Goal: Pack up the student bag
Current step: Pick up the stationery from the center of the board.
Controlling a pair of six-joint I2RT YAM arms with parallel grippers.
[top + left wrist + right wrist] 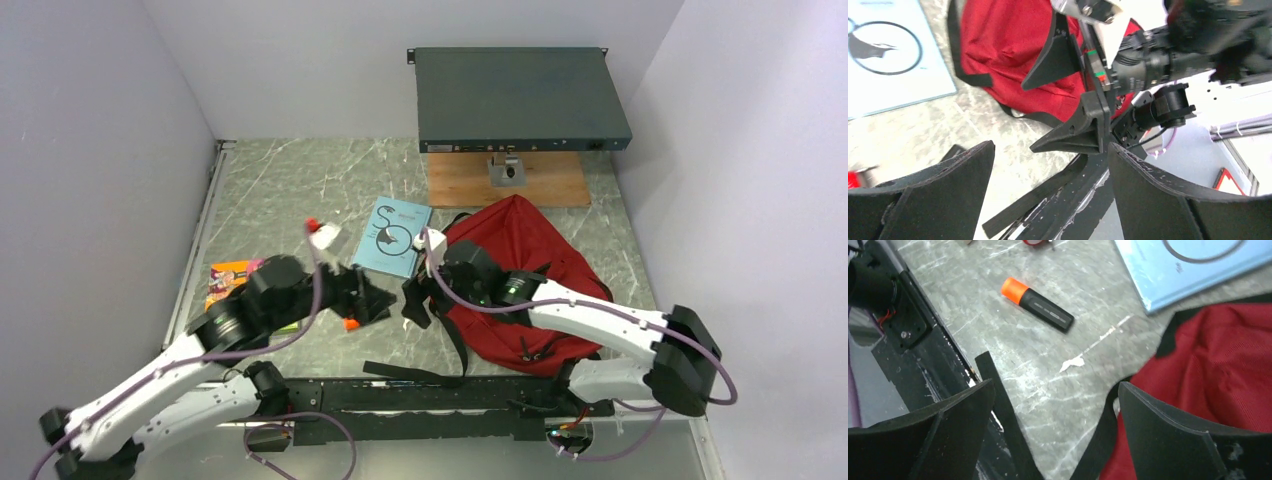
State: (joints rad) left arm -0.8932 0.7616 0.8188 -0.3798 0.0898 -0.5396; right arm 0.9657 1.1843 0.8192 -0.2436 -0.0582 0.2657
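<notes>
Red student bag [530, 250], straps [458, 345] nearward

Left gripper [1050, 150], right gripper [1055, 387] — jaws apart.

From above, the right arm [590, 315] is covering the near left part of the student bag [530, 235]. Left of the bag, the left gripper [375, 300] is hiding most of an orange marker [350, 323], and a small red-and-white thing [320, 232] is showing too small to identify. In the right wrist view, the frame edge is cutting off the bag and the blue book [1188, 270] beside it.
</notes>
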